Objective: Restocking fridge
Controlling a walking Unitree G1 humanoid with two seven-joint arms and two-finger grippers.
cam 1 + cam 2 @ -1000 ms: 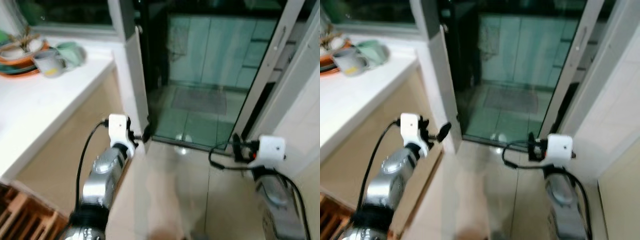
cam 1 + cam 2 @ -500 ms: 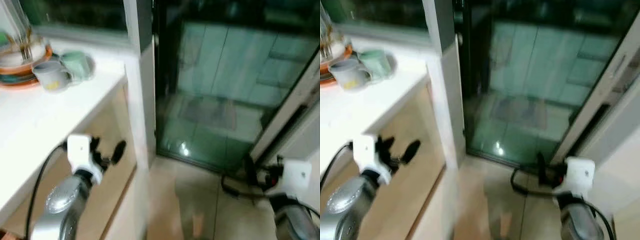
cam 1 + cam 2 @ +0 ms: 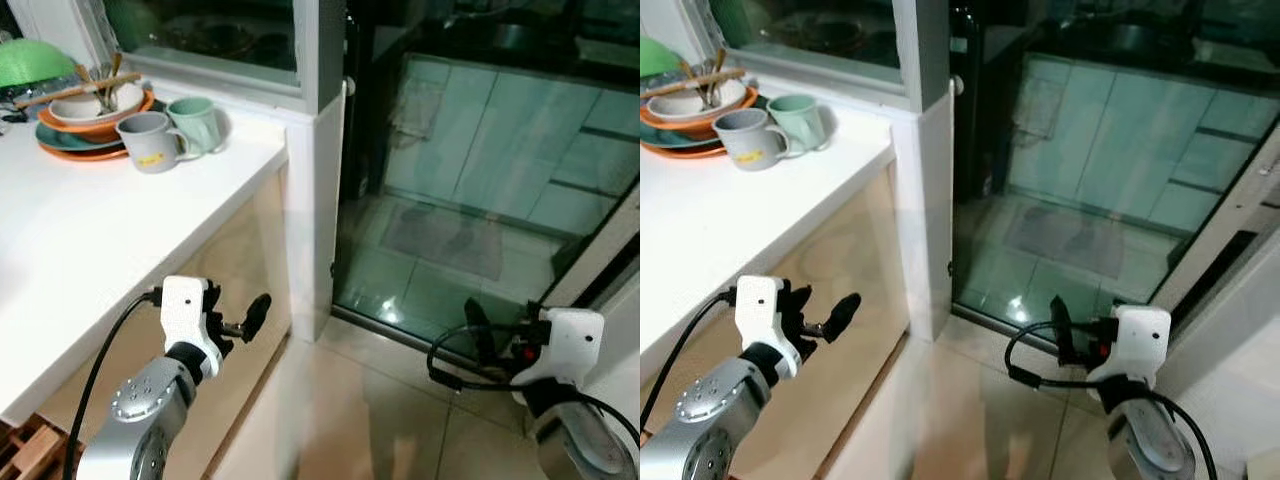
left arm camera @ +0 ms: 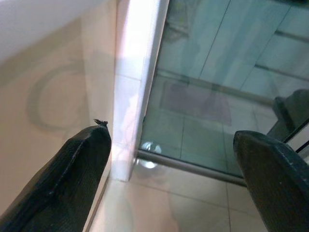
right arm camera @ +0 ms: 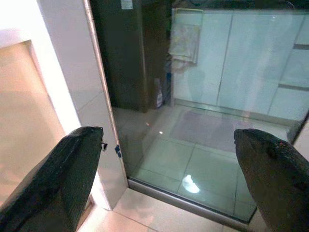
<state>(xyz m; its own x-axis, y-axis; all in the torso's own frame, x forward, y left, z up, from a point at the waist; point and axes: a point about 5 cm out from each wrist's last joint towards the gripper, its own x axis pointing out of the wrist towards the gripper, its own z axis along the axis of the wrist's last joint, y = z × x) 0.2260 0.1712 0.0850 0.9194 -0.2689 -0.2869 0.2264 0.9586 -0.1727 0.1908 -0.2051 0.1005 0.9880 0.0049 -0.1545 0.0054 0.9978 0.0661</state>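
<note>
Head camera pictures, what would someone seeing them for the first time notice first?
Probably the glass door straight ahead, with pale cabinets and a floor mat visible through it. On the robot's left, a white counter holds a grey mug, a green mug and stacked bowls near the window. Low in front, the left gripper and right gripper both hang open and empty above the tiled floor.

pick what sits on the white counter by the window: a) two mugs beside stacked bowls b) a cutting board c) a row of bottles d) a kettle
A: a grey mug and a green mug stand beside stacked bowls on the counter.
</note>
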